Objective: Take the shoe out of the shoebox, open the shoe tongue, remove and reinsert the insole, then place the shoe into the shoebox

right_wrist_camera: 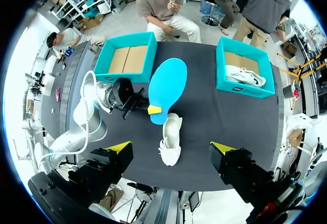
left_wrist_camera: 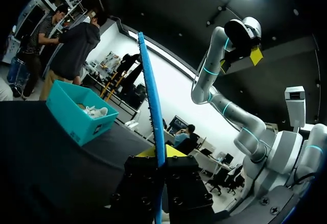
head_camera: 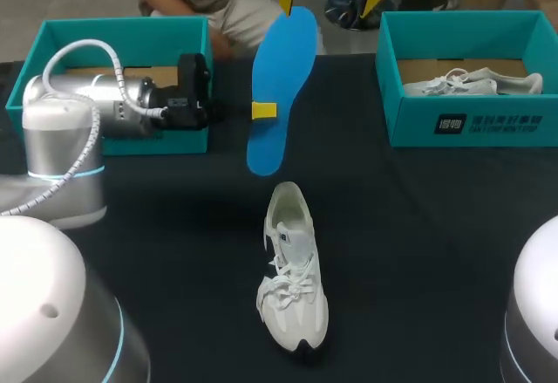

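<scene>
Left gripper (head_camera: 261, 110), on silver arm from left, clamps flat blue insole (head_camera: 281, 86) at its edge. Insole raised above black table (head_camera: 418, 226), wider end up. White lace-up sneaker (head_camera: 292, 270) stands on sole below insole, heel opening toward it. Teal cardboard shoebox (head_camera: 122, 43) behind left arm. Second teal shoebox (head_camera: 410, 112) at right holds another white shoe (head_camera: 471, 82). Right gripper (head_camera: 328, 3) at upper edge, yellow tips wide apart.
</scene>
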Controlling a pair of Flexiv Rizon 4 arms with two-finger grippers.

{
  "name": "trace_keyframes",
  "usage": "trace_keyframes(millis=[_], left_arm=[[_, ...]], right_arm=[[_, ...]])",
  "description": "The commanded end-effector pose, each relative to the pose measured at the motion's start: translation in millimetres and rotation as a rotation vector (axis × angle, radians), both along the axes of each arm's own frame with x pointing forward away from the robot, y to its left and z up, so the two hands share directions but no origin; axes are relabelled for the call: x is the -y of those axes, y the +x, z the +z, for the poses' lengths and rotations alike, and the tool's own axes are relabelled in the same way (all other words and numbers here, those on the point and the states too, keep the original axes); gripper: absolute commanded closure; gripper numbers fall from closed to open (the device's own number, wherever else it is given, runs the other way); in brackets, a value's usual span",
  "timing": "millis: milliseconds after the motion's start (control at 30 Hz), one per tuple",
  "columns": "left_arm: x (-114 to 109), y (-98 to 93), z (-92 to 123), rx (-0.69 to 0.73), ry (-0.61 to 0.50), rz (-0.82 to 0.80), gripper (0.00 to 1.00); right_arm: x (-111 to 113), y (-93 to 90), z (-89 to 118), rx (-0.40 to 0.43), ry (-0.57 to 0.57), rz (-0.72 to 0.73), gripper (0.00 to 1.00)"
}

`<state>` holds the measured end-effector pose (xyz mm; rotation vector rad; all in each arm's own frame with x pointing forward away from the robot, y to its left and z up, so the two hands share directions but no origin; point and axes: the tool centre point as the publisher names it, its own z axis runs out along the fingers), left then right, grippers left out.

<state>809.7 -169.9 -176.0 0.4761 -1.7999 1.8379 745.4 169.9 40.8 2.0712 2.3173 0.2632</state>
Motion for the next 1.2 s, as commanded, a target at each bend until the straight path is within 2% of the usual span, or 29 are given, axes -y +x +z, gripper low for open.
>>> trace_keyframes(millis=[33,467,567,600,633,833,1000,1200], left_arm=[[-2,-4.3,2,0.001,0.009,0.014,1.0],[-2,-4.3,2,0.001,0.009,0.014,1.0],[1,-5.8,13,0.185,-0.058,-0.001,1.0],[0,-6.3,14,0.222,-0.052,-0.002,1.0],[-1,-7.1,17,0.322,-0.029,-0.043,1.0],[-7,-11.3,23,0.579,-0.121,-0.071,1.0],[-10,-15.7,22,0.723,-0.151,-0.092,1.0],[-10,-18.8,14,0.808,-0.133,-0.092,1.0]], right_arm=[[0,0.5,0,-0.001,0.001,-0.001,0.0],[0,0.5,0,-0.001,0.001,-0.001,0.0],[0,0.5,0,-0.001,0.001,-0.001,0.0],[0,0.5,0,-0.001,0.001,-0.001,0.0],[0,0.5,0,-0.001,0.001,-0.001,0.0],[0,0.5,0,-0.001,0.001,-0.001,0.0],[0,0.5,0,-0.001,0.001,-0.001,0.0],[0,0.5,0,-0.001,0.001,-0.001,0.0]])
